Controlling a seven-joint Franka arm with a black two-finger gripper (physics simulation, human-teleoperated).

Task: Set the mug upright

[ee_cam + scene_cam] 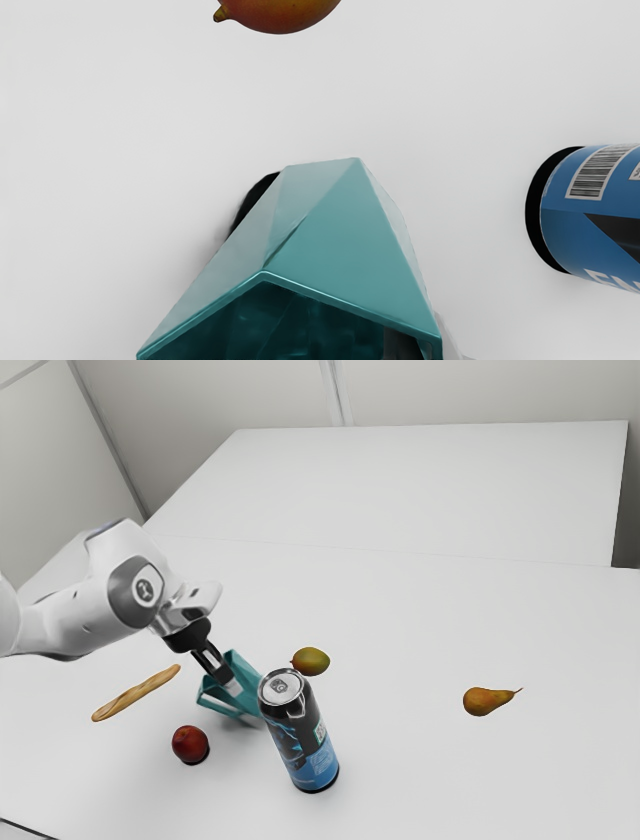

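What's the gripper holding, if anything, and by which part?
It can't be told: the gripper is at the teal mug, but a hold isn't clear.

plain room, pale walls [210,400]

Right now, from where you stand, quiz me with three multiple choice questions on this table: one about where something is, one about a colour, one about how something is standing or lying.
1. In the exterior view, where is the brown-gold pear relative to the tall black-and-blue metal can?
A) To the left
B) To the right
C) On top

2. What colour is the faceted, glossy mug?
A) Teal
B) Yellow
C) Pink

3. How is the can placed?
A) On its side
B) Leaning on the mug
C) Upright

Answers:
1. B: the pear lies well to the exterior view's right of the can.
2. A: both views show teal sides.
3. C: its silver top faces up and its base is on the white table.
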